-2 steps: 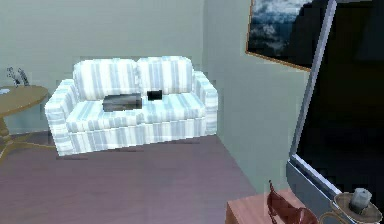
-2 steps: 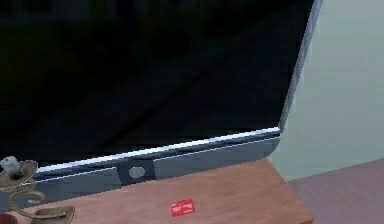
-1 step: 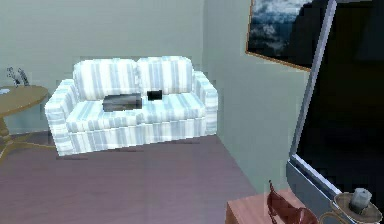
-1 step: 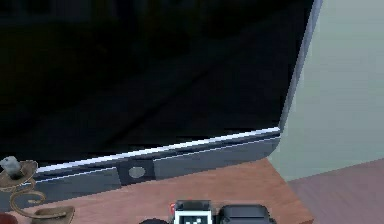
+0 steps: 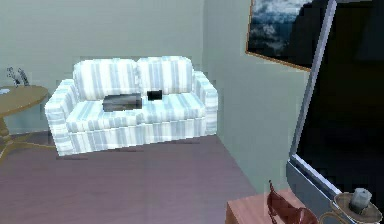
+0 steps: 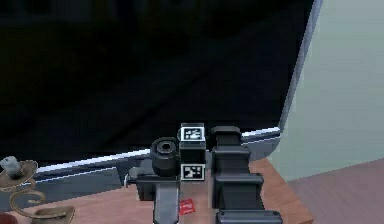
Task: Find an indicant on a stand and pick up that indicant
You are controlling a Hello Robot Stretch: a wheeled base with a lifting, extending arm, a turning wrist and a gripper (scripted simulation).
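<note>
The claw (image 6: 148,178) sits at the far end of the arm (image 6: 232,185), low over the reddish-brown desk (image 6: 272,182) that carries the big dark television (image 6: 140,70); the desk top and the screen's lower frame lie right behind its fingers, so I cannot tell whether it holds anything. My best guess for the indicant is the small round-topped thing (image 6: 12,172) at the arm side view's left edge; it sits in the top of a curly brown holder on the same desk. The small round-topped thing (image 5: 358,198) also appears at the forward view's lower right, at the television's foot (it is too small to name with any certainty). A tiny red thing (image 6: 186,207) lies on the desk close against the arm; whether it matters to the task I cannot say.

The relation that counts: the round-topped thing lies well apart from the claw, off to the arm side view's left, at roughly the same reach outward; so I judge a drive forward along the desk is called for, rather than more extension. It looks squat and upright, with no marked long axis.
</note>
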